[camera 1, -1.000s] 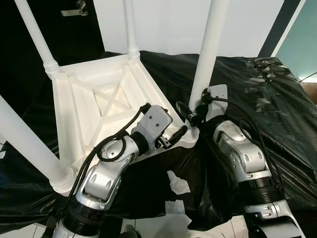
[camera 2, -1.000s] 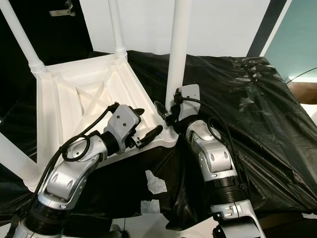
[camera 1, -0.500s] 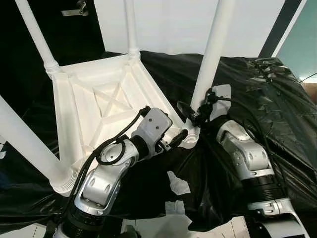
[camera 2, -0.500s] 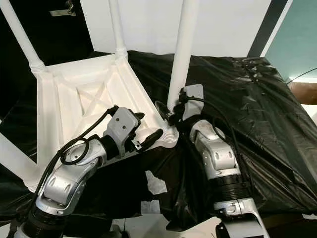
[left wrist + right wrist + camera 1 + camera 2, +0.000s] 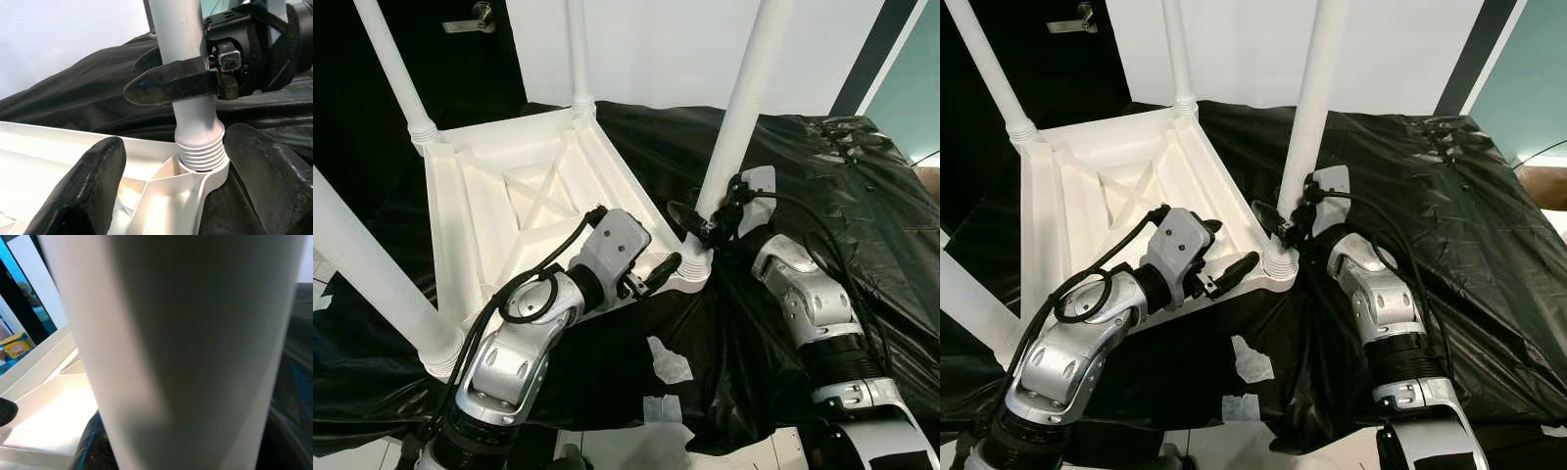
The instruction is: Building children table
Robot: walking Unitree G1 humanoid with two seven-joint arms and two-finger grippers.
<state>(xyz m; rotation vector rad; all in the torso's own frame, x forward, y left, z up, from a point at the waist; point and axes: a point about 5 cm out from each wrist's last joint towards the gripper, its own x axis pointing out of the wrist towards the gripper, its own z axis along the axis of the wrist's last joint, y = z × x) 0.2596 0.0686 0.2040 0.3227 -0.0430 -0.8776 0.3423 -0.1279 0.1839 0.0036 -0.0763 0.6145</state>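
Observation:
A white children's table [image 5: 509, 196] lies upside down on a black plastic sheet, with its legs pointing up. My right gripper [image 5: 700, 223] is shut on the near right leg [image 5: 739, 108] just above its ribbed base [image 5: 200, 147], which sits in the corner socket. One of its fingers [image 5: 171, 81] crosses the leg in the left wrist view. The leg [image 5: 186, 333] stands very close to the camera in the right wrist view. My left gripper [image 5: 658, 269] is open at that same corner, its fingertips [image 5: 93, 186] spread to either side of the socket.
Three other legs stand at the far left [image 5: 396, 69], the far middle [image 5: 578, 49] and the near left [image 5: 372, 284]. The black sheet [image 5: 842, 186] is crumpled. White paper scraps [image 5: 671, 362] lie near my body. A dark door [image 5: 475, 18] is behind on the left.
The held leg's top has leaned further to the right, and my right forearm has shifted with it. My left gripper has stayed at the corner. The camera has moved slightly.

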